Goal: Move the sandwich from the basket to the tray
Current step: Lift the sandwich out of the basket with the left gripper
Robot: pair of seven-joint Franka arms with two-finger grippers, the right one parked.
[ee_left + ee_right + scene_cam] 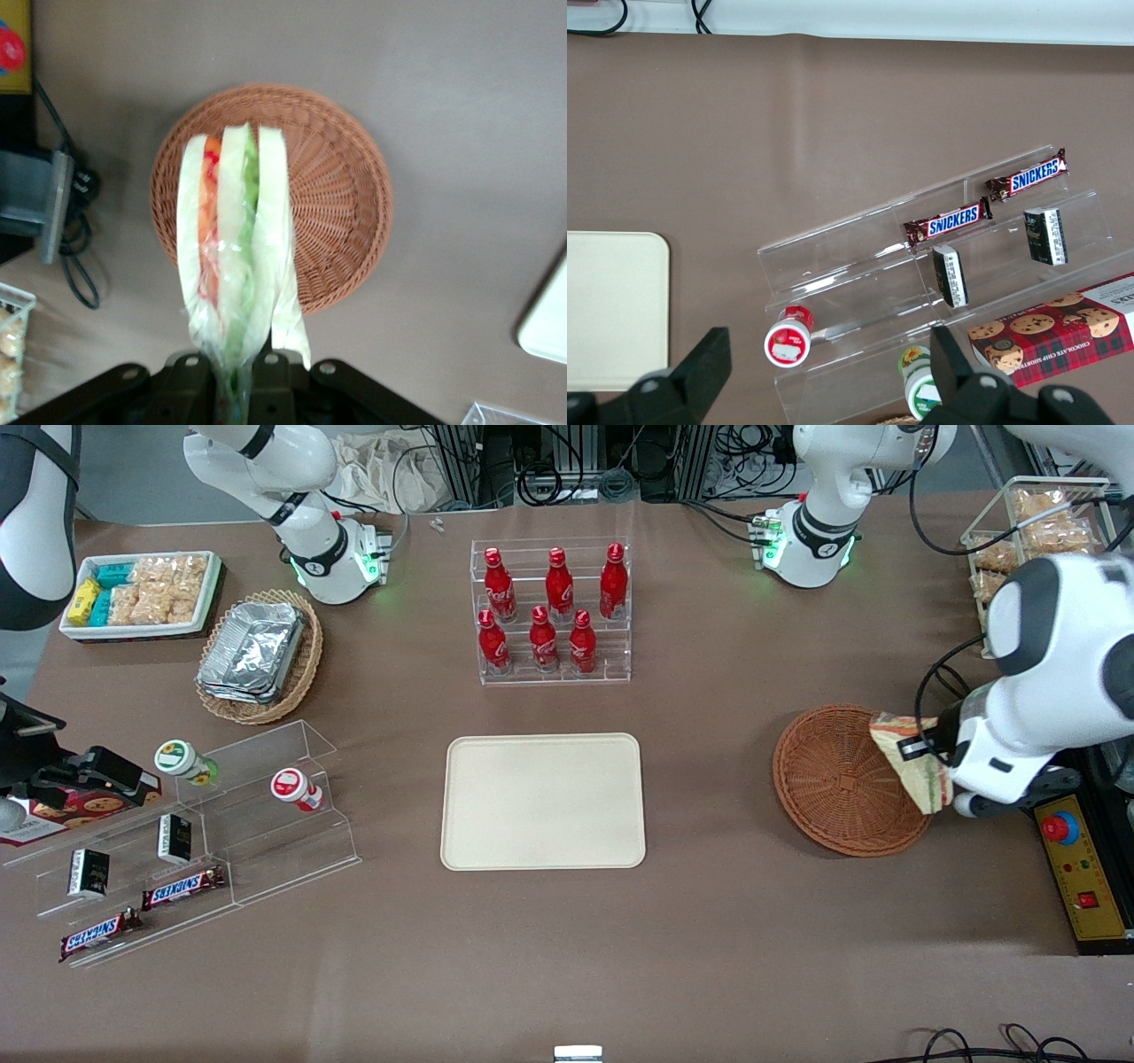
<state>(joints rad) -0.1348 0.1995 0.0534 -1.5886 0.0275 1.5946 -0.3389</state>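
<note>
I have the left gripper [930,755] up over the edge of the reddish-brown wicker basket [837,781], at the working arm's end of the table, and its fingers are clamped on the sandwich [914,766]. From the wrist camera the wedge [232,257] hangs clear of the basket [341,190], its white bread slices edge-on with orange-red and green filling between them, the clear wrap bunched down where the gripper [232,376] pinches it. I see nothing else in the basket; its woven floor is bare. The cream-beige tray [543,801] lies flat in the middle of the table, well apart from the basket toward the parked arm's end, with nothing on it. Farther from the front camera than the tray stands a clear rack of six red cola bottles [549,611]. Toward the parked arm's end I can make out a tan wicker basket of foil containers [257,653], a white bin of snack packets [140,593], and a stepped acrylic stand [204,841] carrying Snickers bars [182,887] and two small lidded cups [297,788].
</note>
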